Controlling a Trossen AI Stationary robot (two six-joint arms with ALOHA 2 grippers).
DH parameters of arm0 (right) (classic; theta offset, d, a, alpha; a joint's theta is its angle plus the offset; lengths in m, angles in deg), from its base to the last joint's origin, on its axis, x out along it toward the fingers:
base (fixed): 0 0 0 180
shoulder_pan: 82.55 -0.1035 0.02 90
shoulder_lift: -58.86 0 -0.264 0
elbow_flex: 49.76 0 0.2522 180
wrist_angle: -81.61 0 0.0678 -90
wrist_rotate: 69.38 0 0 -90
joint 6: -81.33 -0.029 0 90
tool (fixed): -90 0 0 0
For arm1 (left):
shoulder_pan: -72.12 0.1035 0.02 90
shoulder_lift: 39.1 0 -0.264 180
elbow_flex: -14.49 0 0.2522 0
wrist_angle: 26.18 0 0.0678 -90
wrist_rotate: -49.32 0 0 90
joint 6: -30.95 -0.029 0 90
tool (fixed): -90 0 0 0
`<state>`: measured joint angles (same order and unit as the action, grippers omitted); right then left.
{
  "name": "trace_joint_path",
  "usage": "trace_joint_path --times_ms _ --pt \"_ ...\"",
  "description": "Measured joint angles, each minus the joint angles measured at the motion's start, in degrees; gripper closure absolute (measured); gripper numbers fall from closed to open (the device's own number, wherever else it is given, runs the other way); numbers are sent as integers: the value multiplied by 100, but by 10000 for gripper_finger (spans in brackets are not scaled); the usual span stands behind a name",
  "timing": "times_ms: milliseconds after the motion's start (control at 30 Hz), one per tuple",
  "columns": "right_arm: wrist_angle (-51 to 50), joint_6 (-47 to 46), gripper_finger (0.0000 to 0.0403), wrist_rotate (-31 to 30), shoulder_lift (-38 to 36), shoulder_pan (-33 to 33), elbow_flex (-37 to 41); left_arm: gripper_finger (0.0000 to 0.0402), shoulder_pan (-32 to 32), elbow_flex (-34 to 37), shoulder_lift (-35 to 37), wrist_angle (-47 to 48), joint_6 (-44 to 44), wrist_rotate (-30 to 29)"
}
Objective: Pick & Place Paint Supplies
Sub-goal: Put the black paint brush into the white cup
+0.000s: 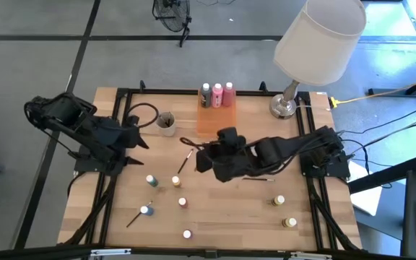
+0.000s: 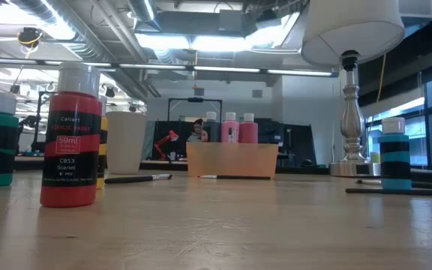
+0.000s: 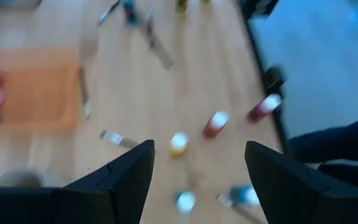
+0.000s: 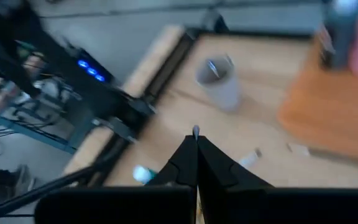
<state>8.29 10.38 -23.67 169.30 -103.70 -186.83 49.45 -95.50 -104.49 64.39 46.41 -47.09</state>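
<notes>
The wooden counter (image 1: 215,217) carries a translucent orange tray (image 1: 206,119) at its far centre, and three squeeze bottles (image 1: 217,94) stand upright side by side at the tray's far end, one dark and two pink. Just left of the tray stands a small round grey cup (image 1: 166,123) with thin brush handles in it. A table lamp (image 1: 314,50) with a white shade stands at the far right corner. Small white-capped paint pots (image 1: 182,203) stand scattered over the near half of the counter: several near the centre-left and two more (image 1: 279,200) toward the near right. One paintbrush (image 1: 134,218) lies tilted beside the near-left blue pot, and another paintbrush (image 1: 185,161) lies just left of the right arm's wrist. The left gripper (image 1: 137,136) is held over the left side of the counter, left of the cup, with its jaws partly open and nothing between them, as the left wrist view confirms (image 3: 197,168). The right gripper (image 1: 202,153) is held over the counter's centre, just near of the tray, with its jaws pressed fully together; the right wrist view (image 4: 196,134) shows a thin pale tip at their point, but what it is cannot be determined.
</notes>
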Motion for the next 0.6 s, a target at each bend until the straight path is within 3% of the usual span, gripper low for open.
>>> trace_joint_path --times_ms 200,300,433,600 --pt "1113 1971 402 -116 -2 0 -396 153 -211 0 -21 -1045 -16 -17" --pt "1591 2862 402 -79 -4 2 -585 153 -210 0 -33 -1313 115 -520" --pt "1783 3582 402 98 -9 2 -915 153 -209 0 -28 -1464 234 -1254" --pt "1891 4313 402 187 -3 2 -1155 153 -208 0 -151 -1955 94 -1377"
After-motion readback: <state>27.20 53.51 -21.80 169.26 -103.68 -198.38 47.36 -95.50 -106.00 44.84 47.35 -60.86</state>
